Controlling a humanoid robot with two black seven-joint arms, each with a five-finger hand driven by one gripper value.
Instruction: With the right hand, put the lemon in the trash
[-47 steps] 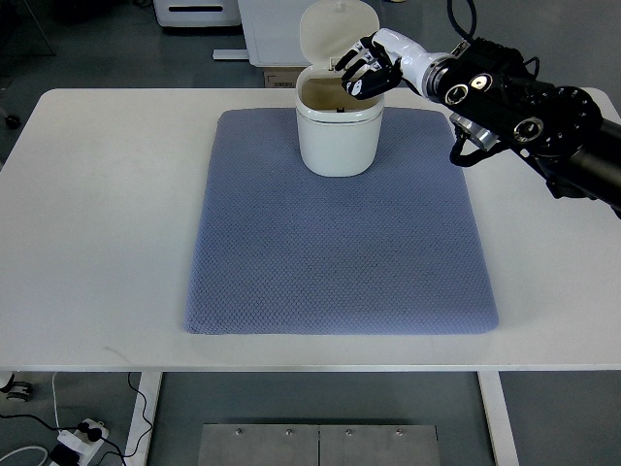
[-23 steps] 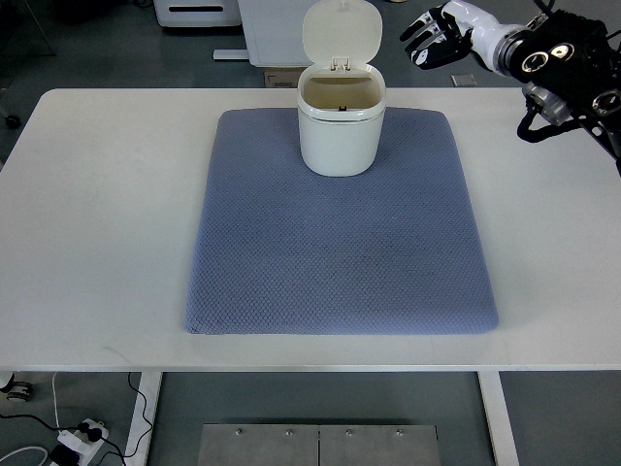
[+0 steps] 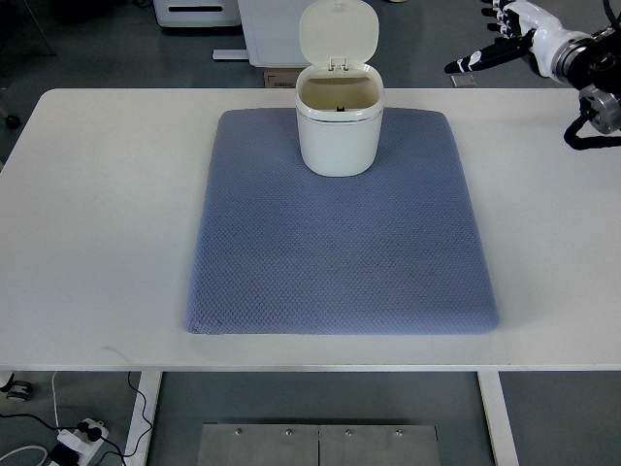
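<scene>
My right hand [image 3: 505, 39] is up in the top-right corner of the top view, past the far edge of the bench [image 3: 97, 194] and well apart from the trash can [image 3: 338, 131]; fingers [image 3: 471, 62] released, stretched out straight toward the left, holding nothing; upper part of the hand is clipped by the frame edge, so only part of it shows; black forearm joint sits just right of it at the frame's right edge.

Lemon: can't see it anywhere on the bench or the mat; can't tell from this angle whether it's inside the can, the opening shows only a dim tan interior.

Trash can is white, round-cornered, standing upright on the far middle of the blue-grey mat [image 3: 340, 262]; its lid [image 3: 338, 33] is flipped open, standing up behind the opening on the hinge at the back rim.

Mat lies flat, roughly centred on the white bench, its edges square to the bench edges; nothing else rests on it besides the can.

Below the near bench edge: grey floor, a metal plate [image 3: 320, 445] at the bottom centre, a power strip [image 3: 78, 437] with cables at bottom left; white equipment stands on the floor beyond the far edge behind the can.
</scene>
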